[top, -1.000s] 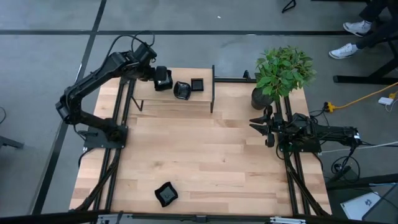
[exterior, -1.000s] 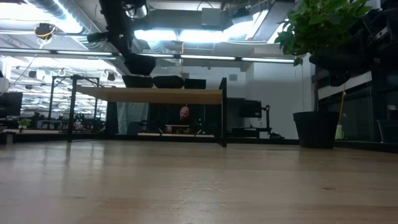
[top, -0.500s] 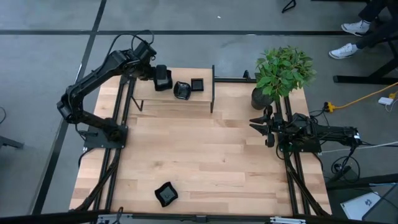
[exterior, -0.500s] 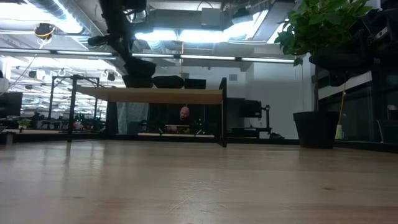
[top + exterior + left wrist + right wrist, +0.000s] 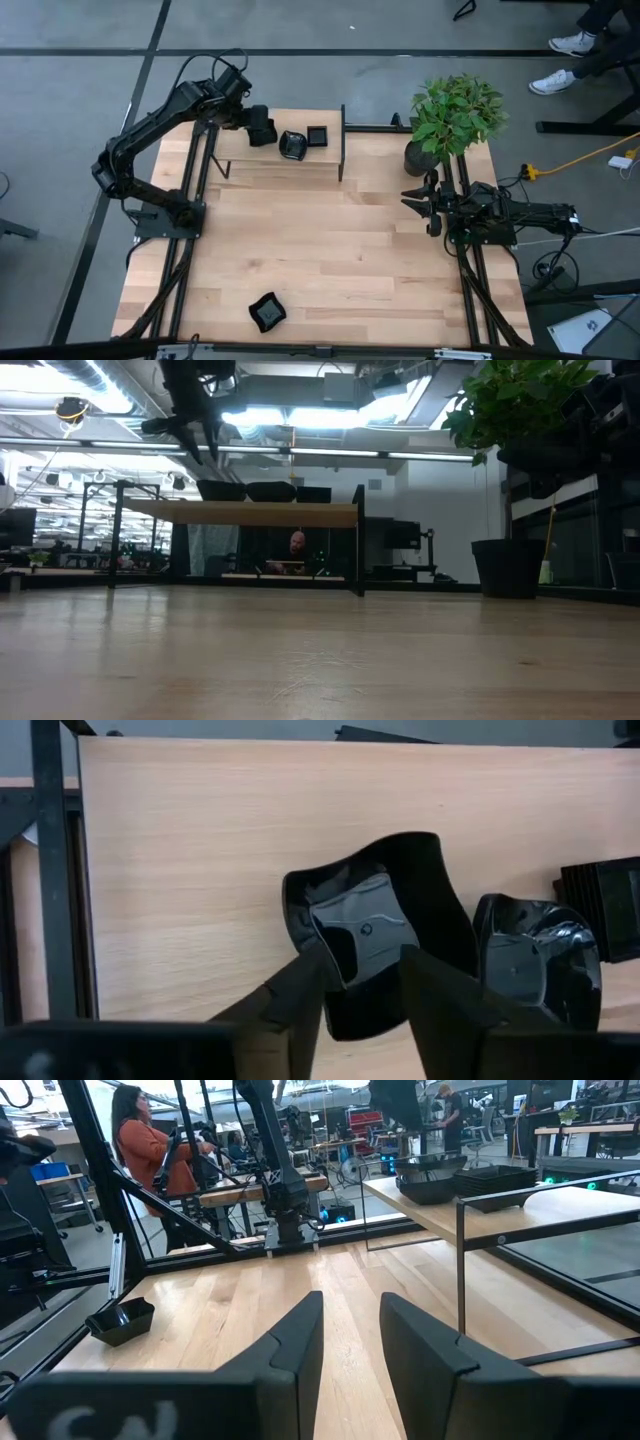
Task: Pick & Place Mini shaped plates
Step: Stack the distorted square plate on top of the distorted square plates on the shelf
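Three plates: wavy-edged plate point(image 5: 385, 925), round plate point(image 5: 540, 960) and square plate point(image 5: 316, 136) on raised shelf point(image 5: 280, 160); fourth plate point(image 5: 266, 312) on table point(image 5: 330, 250)
Left gripper point(image 5: 362, 982): parted, empty, above wavy-edged plate
Right gripper point(image 5: 412, 198): parted, empty, beside potted plant point(image 5: 455, 115)

The wooden table point(image 5: 330, 250) carries one black plate point(image 5: 266, 313), a potted plant point(image 5: 452, 118) and a raised shelf point(image 5: 280, 163).

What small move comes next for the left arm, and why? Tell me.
Probably draw the left hand back off the shelf toward the lone plate down on the table: the hand is open, hanging above the wavy plate, which lies flat on the shelf.
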You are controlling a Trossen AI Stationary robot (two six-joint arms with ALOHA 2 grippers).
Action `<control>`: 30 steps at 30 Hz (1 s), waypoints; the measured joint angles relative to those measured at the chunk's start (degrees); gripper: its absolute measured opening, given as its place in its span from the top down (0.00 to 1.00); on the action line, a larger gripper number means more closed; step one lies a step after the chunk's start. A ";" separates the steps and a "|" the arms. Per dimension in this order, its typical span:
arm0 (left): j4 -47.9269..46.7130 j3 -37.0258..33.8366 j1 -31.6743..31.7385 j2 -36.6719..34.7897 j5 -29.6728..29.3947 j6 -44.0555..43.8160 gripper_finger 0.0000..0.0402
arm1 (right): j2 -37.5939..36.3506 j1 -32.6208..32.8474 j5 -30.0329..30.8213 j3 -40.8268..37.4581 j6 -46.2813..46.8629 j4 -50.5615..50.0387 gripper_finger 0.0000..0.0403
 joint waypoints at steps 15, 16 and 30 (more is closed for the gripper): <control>0.00 0.00 -5.24 0.00 4.96 4.46 0.59 | 0.02 0.00 0.00 0.02 0.00 -0.02 0.74; 0.00 0.00 -6.08 0.00 4.94 4.90 0.59 | 0.02 0.00 0.00 0.02 0.00 0.00 0.74; 0.39 0.00 -20.30 0.00 4.30 11.90 0.63 | 0.00 0.00 0.00 0.00 0.00 0.00 0.74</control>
